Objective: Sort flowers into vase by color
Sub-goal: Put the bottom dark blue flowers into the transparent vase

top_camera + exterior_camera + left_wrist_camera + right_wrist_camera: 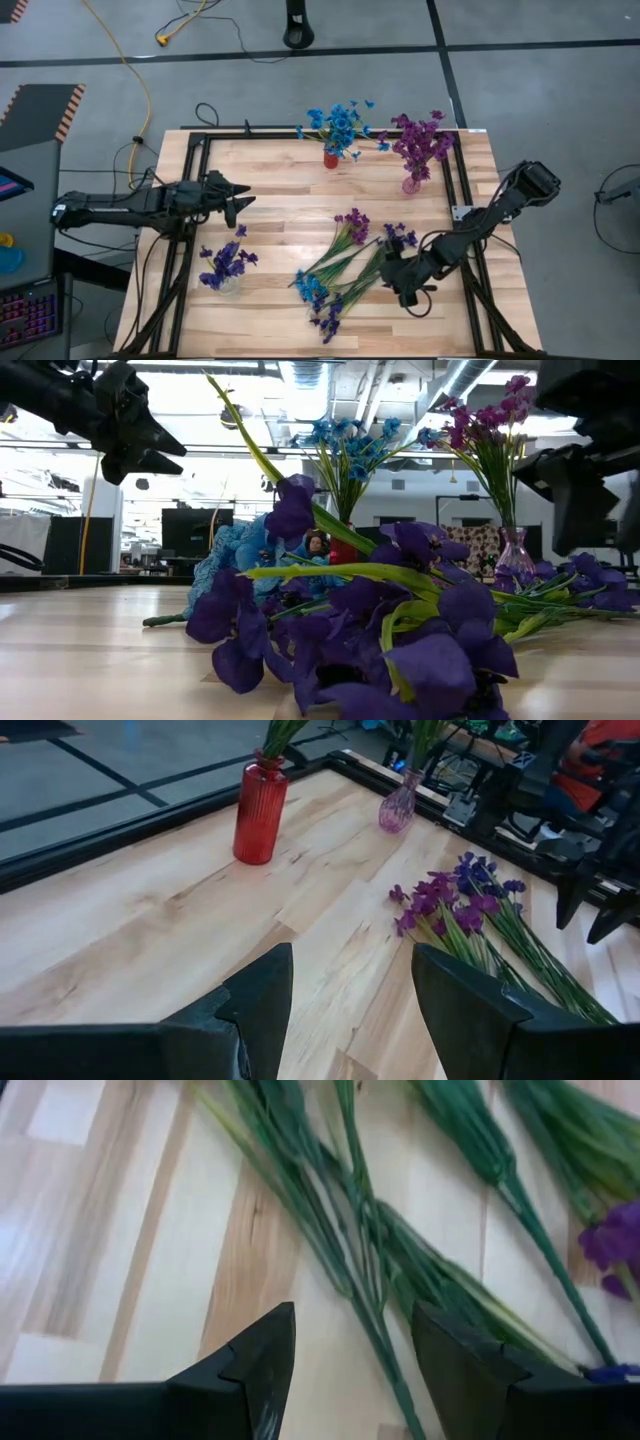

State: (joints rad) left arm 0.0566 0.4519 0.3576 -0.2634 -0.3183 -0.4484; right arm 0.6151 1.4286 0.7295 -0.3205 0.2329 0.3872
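While three vases already hold sorted blooms — blue in the red vase (331,157), magenta in the pink glass vase (411,183), violet in the clear vase (229,285) — a mixed pile of loose flowers (345,270) lies unsorted on the table (280,200). Right pincer (408,290) hovers spread over its stems, holding nothing; left pincer (240,203) waits spread, empty, well apart.

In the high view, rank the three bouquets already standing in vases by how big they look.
1. Blue bouquet in the red vase.
2. Magenta bouquet in the pink vase, looks close to the blue; unsure.
3. Indigo bouquet in the clear vase, plainly smallest.
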